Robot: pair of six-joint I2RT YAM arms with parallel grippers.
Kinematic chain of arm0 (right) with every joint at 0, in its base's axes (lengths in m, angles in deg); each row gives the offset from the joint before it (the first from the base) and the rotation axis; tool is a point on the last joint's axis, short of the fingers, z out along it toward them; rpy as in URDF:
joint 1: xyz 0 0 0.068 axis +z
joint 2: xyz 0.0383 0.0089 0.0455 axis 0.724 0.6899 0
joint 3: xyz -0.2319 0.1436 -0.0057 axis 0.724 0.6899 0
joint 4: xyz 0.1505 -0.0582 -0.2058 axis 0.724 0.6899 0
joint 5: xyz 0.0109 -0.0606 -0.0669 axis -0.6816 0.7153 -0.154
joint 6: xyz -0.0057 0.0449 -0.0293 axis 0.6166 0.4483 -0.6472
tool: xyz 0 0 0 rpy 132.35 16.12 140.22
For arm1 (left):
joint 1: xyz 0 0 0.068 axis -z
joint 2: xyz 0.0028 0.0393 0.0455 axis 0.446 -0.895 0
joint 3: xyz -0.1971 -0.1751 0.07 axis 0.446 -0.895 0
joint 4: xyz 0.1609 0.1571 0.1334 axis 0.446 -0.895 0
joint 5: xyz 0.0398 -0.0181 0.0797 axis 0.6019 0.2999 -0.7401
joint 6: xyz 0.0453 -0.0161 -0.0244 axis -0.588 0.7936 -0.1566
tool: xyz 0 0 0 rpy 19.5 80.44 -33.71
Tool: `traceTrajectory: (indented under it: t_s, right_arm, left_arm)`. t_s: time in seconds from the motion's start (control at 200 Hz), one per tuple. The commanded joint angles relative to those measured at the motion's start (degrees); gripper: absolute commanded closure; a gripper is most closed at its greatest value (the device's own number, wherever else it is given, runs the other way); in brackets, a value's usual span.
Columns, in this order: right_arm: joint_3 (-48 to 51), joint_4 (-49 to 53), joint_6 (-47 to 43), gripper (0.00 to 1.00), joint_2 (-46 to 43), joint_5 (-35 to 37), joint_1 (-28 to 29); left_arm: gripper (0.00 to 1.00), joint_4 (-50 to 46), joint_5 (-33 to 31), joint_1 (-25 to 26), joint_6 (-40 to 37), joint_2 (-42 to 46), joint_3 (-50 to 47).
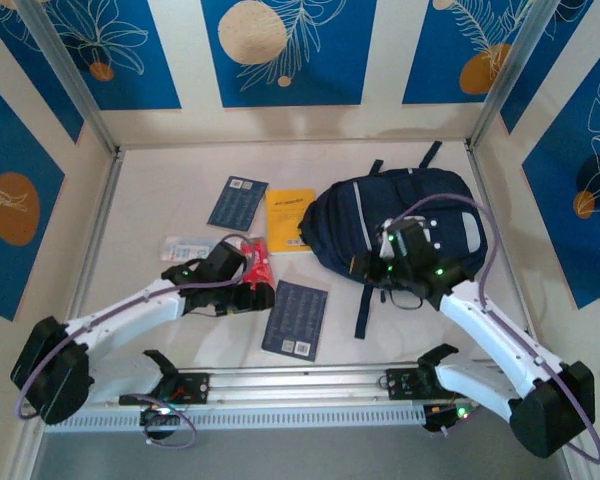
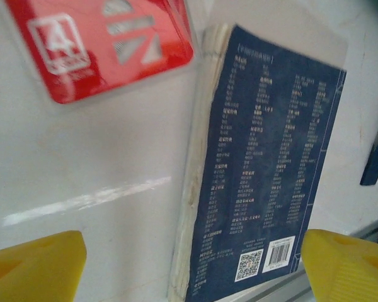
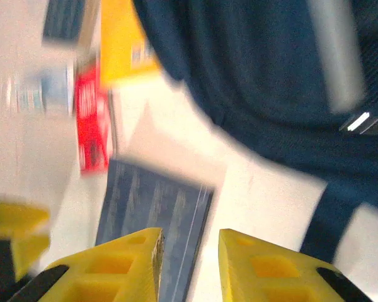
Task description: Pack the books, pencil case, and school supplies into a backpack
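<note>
Nearest me on the tabletop (image 1: 160, 200), the near navy book (image 1: 295, 320) lies flat, barcode end toward the arm bases. L tool (image 2: 194, 264) sits low by the book's far-left corner, fingers wide, both on the left side of the book. Nothing is gripped.

Just beyond it is the red packet (image 1: 258, 262), flat on the tabletop, beside the book's far corner w/ a small gap. Left of the packet is a pale flat item (image 1: 190, 247), partly under my L arm, too small to read.

R tool (image 3: 189, 251) is over the near-left edge of the backpack (image 1: 350, 220). Its fingers are close together w/ a narrow gap and nothing between them. R wrist view is blurred. A dark strap (image 1: 363, 300) trails from the backpack toward me, right of the near navy book.

Farther back, the yellow-orange book (image 1: 290, 220) lies flat, just beside the backpack's left side. Far navy book (image 1: 237, 203) is left of it, apart, also flat. All three books and the packet are outside the backpack, which lies front up at right-centre.
</note>
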Motion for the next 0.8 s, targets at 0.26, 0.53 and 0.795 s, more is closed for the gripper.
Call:
traceTrajectory:
  t_s: [0.26, 0.53, 0.795]
  right_arm:
    - [12.3, -20.2, 15.8, 0.67, 14.8, -14.3, 14.1]
    - [12.9, -25.5, 18.3, 0.65, 22.1, -14.0, 14.2]
    - [11.8, -27.7, 18.1, 0.65, 27.2, -15.5, 14.2]
  left_arm:
    - [0.32, 12.5, 8.8, -0.3, -2.1, -11.6, -2.9]
    - [0.4, 15.5, 9.3, -0.2, -2.2, -16.5, -3.3]
    - [0.51, 18.6, 11.8, 1.3, 0.1, -19.4, -3.0]
